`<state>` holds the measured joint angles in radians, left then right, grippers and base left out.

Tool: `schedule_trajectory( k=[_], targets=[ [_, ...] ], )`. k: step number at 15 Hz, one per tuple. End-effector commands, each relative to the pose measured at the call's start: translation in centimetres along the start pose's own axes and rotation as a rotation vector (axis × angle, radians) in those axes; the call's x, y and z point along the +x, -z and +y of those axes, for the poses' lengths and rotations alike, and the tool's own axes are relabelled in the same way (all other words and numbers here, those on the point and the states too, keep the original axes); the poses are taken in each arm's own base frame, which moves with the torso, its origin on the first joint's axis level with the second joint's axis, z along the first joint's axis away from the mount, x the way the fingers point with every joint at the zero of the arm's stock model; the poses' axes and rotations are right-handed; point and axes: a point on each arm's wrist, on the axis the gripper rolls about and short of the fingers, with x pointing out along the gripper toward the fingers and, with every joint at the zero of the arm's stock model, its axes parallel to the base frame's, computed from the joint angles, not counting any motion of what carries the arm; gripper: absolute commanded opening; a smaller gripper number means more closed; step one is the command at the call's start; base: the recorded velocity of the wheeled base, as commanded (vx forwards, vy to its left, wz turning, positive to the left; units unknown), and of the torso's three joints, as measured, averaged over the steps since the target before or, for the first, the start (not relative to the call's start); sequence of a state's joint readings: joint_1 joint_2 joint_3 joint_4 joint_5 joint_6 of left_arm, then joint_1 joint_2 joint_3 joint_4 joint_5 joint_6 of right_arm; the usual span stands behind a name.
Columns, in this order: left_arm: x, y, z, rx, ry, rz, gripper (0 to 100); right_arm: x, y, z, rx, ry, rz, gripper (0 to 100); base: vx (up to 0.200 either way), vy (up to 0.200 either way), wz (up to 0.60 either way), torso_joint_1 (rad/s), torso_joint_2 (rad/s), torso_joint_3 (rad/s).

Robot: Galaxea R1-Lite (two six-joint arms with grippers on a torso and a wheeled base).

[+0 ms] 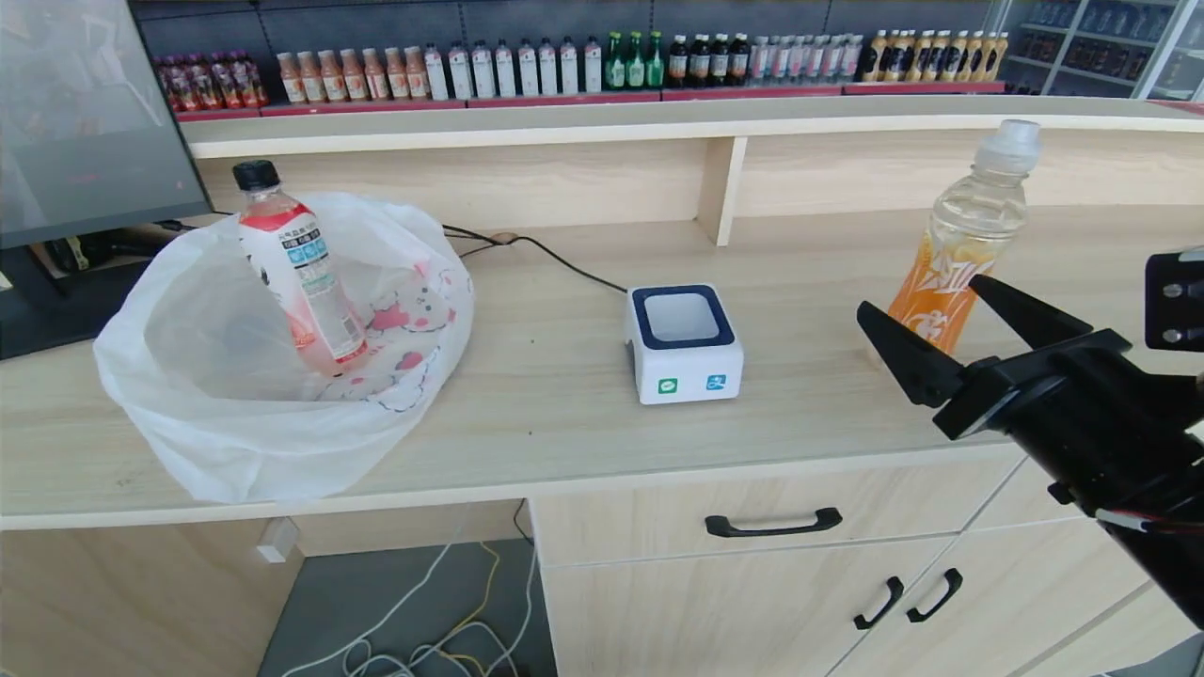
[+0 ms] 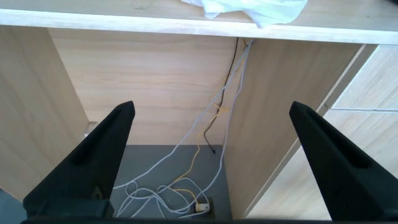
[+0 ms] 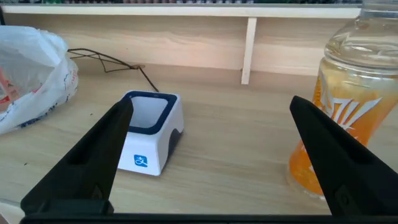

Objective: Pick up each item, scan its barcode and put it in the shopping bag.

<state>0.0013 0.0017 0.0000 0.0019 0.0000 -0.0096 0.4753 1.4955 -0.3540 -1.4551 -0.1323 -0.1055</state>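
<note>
Two drink bottles are on the counter (image 1: 564,423): one pink bottle (image 1: 299,273) at nine o'clock and one orange bottle (image 1: 950,254) at three o'clock. There is one white shopping bag (image 1: 188,414), one barcode scanner (image 1: 684,343), one monitor (image 1: 85,113) at ten o'clock, and three black handles (image 1: 773,524) at five o'clock.

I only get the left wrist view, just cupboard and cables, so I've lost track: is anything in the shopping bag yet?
Observer: Yes, a pink bottle leans inside the shopping bag.
Operator: Anything left to scan?
Observer: An orange bottle stands upright on the counter, right of the scanner.
Operator: And the right hand?
Observer: The right hand is open, close to the orange bottle, not closed on it.
</note>
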Motion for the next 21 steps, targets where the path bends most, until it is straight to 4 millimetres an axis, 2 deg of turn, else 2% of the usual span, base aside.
schedule_trajectory(
  k=[1, 8, 17, 21],
  targets=[
    [0.0, 0.0, 0.0, -0.001, 0.0, -0.001, 100, 0.0, 0.3, 0.0, -0.002, -0.002, 0.011, 100, 0.0, -0.2, 0.0, -0.002, 0.0, -0.002],
    [0.0, 0.0, 0.0, -0.001, 0.0, -0.001, 100, -0.3, 0.8, 0.0, -0.003, -0.003, 0.034, 100, 0.0, -0.2, 0.0, 0.003, 0.0, 0.001],
    [0.0, 0.0, 0.0, 0.005, 0.0, -0.001, 100, -0.2, 1.0, 0.1, -0.005, -0.005, 0.044, 100, 0.0, 0.0, 0.0, 0.0, 0.0, 0.0],
    [0.0, 0.0, 0.0, 0.005, 0.0, -0.001, 100, 1.6, 1.7, 0.4, -0.007, -0.006, 0.049, 100, 0.0, 0.0, 0.0, 0.0, 0.0, 0.0]
  ],
)
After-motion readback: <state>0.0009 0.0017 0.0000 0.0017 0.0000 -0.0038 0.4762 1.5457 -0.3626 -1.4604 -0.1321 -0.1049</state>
